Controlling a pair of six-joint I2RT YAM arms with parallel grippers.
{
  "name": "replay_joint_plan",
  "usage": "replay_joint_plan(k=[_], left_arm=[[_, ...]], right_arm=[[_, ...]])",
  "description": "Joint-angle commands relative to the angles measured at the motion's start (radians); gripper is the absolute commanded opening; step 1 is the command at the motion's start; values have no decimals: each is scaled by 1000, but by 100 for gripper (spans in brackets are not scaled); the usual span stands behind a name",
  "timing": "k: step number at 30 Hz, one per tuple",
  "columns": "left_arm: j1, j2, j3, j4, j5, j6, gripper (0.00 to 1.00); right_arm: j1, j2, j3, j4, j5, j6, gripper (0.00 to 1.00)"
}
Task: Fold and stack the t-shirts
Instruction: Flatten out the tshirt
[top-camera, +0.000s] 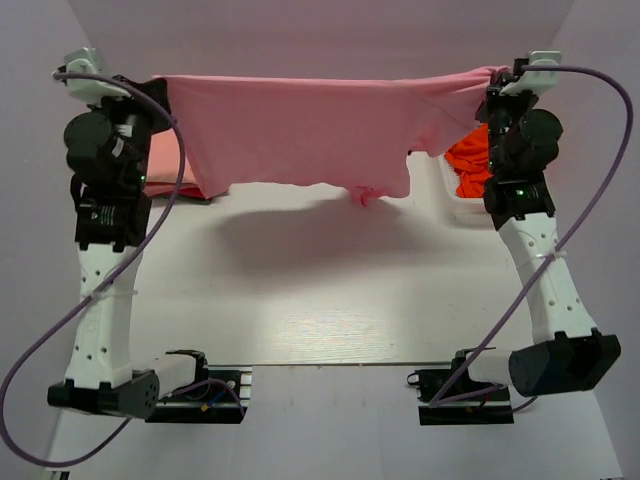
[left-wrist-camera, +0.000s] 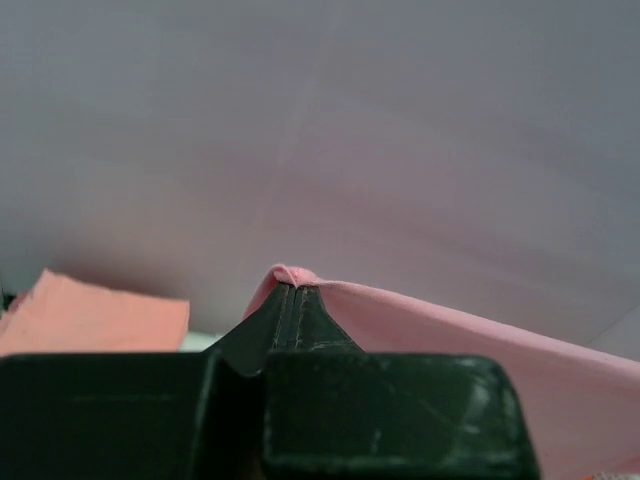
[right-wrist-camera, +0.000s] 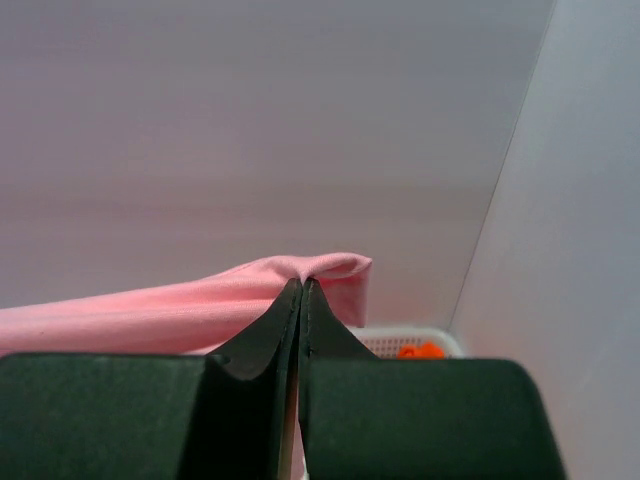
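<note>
A rose-pink t-shirt (top-camera: 310, 130) hangs stretched in the air between my two grippers at the back of the table, its lower edge just above the surface. My left gripper (top-camera: 160, 85) is shut on its left top corner; the wrist view shows the jaws closed on the pink cloth (left-wrist-camera: 292, 276). My right gripper (top-camera: 497, 80) is shut on its right top corner, with pink cloth (right-wrist-camera: 310, 268) pinched at the closed tips. A salmon-peach shirt (top-camera: 170, 165) lies flat at the back left, also in the left wrist view (left-wrist-camera: 90, 315). Orange-red shirts (top-camera: 468, 165) sit in the basket.
A white lattice basket (top-camera: 440, 185) stands at the back right, partly behind the right arm, also in the right wrist view (right-wrist-camera: 400, 340). White walls close in the back and both sides. Both arm bases sit at the near table edge.
</note>
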Motion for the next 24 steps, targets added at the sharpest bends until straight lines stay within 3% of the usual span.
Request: replay_joint_plan(k=[1, 14, 24], left_arm=[[-1, -70, -19, 50, -44, 49, 0], [-1, -253, 111, -99, -25, 58, 0], [8, -345, 282, -219, 162, 67, 0]], right_arm=[[-9, -69, -2, 79, -11, -62, 0], [-9, -323, 61, 39, -24, -163, 0], [-9, -494, 149, -61, -69, -223, 0]])
